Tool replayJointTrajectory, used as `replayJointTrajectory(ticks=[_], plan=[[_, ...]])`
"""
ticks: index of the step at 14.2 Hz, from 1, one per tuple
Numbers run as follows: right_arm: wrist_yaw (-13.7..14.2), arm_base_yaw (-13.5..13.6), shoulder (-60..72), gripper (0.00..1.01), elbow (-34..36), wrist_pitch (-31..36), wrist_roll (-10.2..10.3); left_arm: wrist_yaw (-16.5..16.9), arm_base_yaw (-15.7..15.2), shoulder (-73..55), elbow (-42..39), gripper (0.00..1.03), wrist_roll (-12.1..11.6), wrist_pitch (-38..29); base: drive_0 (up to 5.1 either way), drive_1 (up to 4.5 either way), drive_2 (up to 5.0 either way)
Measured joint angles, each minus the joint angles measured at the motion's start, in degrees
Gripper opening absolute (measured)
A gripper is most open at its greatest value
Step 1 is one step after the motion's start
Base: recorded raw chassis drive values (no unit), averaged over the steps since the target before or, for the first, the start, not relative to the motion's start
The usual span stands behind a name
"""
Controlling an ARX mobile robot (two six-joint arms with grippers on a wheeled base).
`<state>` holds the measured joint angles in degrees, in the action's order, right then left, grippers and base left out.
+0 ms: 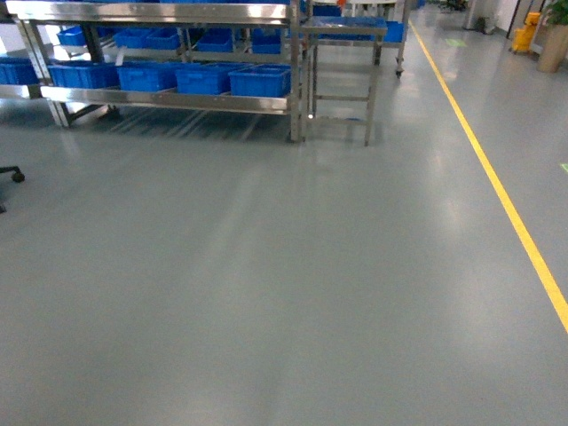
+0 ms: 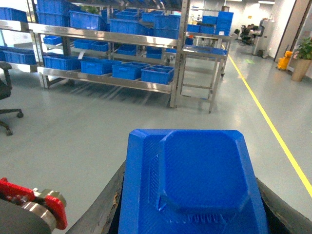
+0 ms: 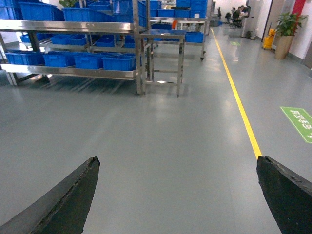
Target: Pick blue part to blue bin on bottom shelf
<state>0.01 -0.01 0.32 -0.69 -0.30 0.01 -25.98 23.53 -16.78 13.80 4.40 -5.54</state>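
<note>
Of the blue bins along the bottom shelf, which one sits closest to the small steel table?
The rightmost blue bin on the bottom shelf, beside the rack's end post; the other bins sit further left of the small steel table.

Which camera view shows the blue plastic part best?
The left wrist view: the blue plastic part fills the lower frame, held between the left gripper's dark fingers, with its raised octagonal face clear. The head view and the right wrist view do not show it at all.
</note>
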Motion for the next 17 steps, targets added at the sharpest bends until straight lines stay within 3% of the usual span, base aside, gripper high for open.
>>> replayJointTrajectory(ticks=[7, 13, 17], plan=[[0.0, 0.0, 0.0, 0.98, 0.0, 0.0, 0.0, 0.0, 0.0, 0.0, 0.0, 0.45, 0.1, 0.0, -1.6, -1.60, -1.6], [0.0, 0.0, 0.0, 0.98, 0.0, 0.0, 0.0, 0.0, 0.1, -0.1, 0.0, 0.44, 0.1, 0.0, -0.1, -0.13, -0.1], [0.0, 0.0, 0.0, 0.98, 0.0, 0.0, 0.0, 0.0, 0.1, 0.0, 0.0, 0.44, 0.1, 0.0, 0.1, 4.30, -4.2]])
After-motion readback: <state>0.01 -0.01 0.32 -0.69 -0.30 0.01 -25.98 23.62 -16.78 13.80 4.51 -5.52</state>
